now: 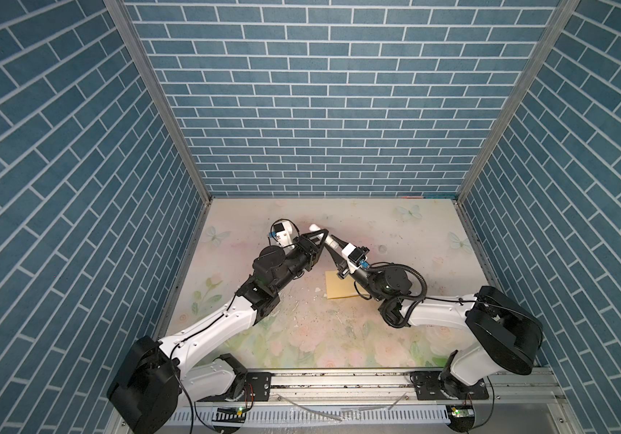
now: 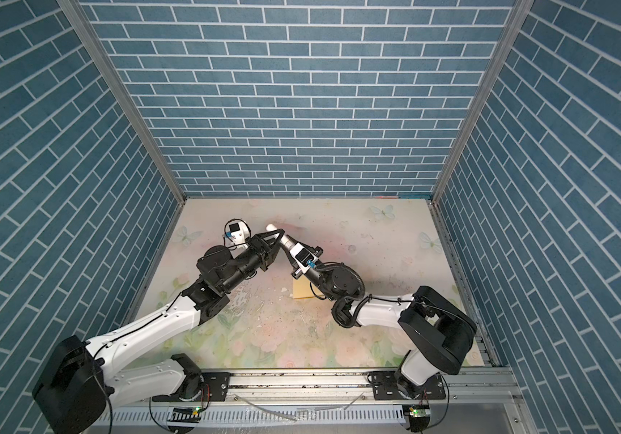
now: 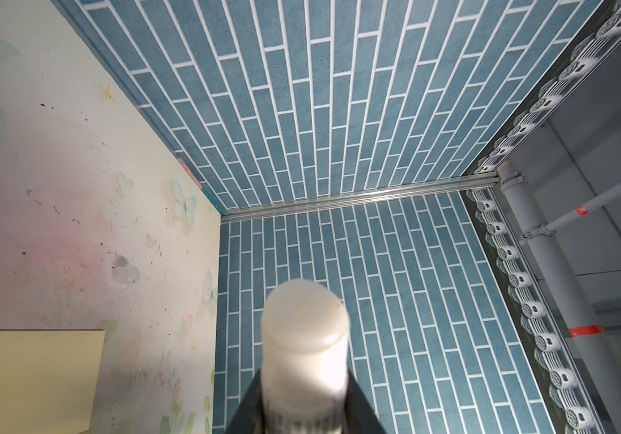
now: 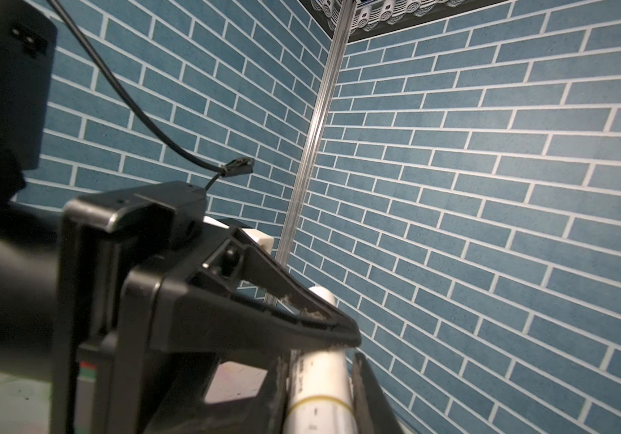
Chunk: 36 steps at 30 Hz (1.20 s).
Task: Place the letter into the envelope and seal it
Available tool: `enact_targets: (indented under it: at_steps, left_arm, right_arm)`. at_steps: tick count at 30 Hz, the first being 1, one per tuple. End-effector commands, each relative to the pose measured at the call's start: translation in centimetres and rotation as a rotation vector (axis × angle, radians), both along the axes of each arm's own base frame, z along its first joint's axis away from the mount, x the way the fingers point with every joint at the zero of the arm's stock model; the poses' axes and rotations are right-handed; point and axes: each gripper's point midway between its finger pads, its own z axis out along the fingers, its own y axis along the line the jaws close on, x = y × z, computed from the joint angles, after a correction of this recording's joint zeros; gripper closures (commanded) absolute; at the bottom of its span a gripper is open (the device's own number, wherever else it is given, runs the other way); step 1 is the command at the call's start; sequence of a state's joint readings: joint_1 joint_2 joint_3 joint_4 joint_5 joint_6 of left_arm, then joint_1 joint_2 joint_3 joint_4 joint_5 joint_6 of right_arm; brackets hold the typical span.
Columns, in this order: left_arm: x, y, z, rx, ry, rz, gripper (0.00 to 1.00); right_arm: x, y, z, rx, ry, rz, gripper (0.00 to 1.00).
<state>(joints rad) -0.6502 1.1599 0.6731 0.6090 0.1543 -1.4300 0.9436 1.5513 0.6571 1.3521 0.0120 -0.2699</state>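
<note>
My right hand [image 4: 319,362] is grasping the glue stick [image 1: 315,227]; my left hand [image 3: 305,379] has its fingers around it too. The envelope [image 1: 339,287] is lying at the centre of the surface [image 1: 395,233], under my right wrist.

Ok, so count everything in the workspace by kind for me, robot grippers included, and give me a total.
mustard-yellow paper envelope: 1
white cylindrical plastic tube: 1
black parallel grippers, the left gripper and the right gripper: 2
Total: 4
</note>
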Motion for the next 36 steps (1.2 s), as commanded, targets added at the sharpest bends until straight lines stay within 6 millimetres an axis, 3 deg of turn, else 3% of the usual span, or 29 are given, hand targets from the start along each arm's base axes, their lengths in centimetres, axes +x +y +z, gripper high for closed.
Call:
enact_targets:
  at_steps: [1,7,12,19,24,26,30,35,36]
  left_arm:
    - [0.0,0.1,0.8,0.072,-0.08,0.007,0.46]
    - [-0.4,1.5,2.8,0.406,-0.327,0.063,0.17]
    - [-2.2,2.0,4.0,0.711,-0.64,0.041,0.09]
    - [-3.9,1.3,2.3,1.004,-0.938,-0.023,0.05]
    - [-5.6,-0.7,1.6,1.112,-1.155,-0.092,0.05]
    - [-6.4,-1.5,-0.3,1.162,-1.214,-0.152,0.04]
    - [-7.4,-3.3,-2.3,1.238,-1.317,-0.252,0.04]
    - [-7.2,-4.8,-4.9,1.321,-1.342,-0.332,0.06]
    - [-7.1,-5.2,-4.2,1.317,-1.359,-0.326,0.08]
  right_arm:
    - [0.2,-1.7,1.8,0.027,-0.033,-0.079,1.0]
    - [0.5,-3.8,1.6,-0.028,0.072,-0.148,1.0]
    - [0.7,-5.4,0.7,-0.128,0.25,-0.155,1.0]
    - [-0.1,-7.5,-0.1,-0.226,0.537,-0.091,1.0]
    - [-1.2,-8.5,-0.6,-0.295,0.703,-0.058,1.0]
    - [-1.4,-8.7,-1.1,-0.327,0.753,-0.058,1.0]
    - [-2.4,-8.3,-1.9,-0.386,0.842,-0.001,1.0]
    - [-3.9,-7.1,-2.3,-0.421,0.909,0.105,1.0]
    - [-4.1,-6.9,-2.4,-0.425,0.918,0.122,1.0]
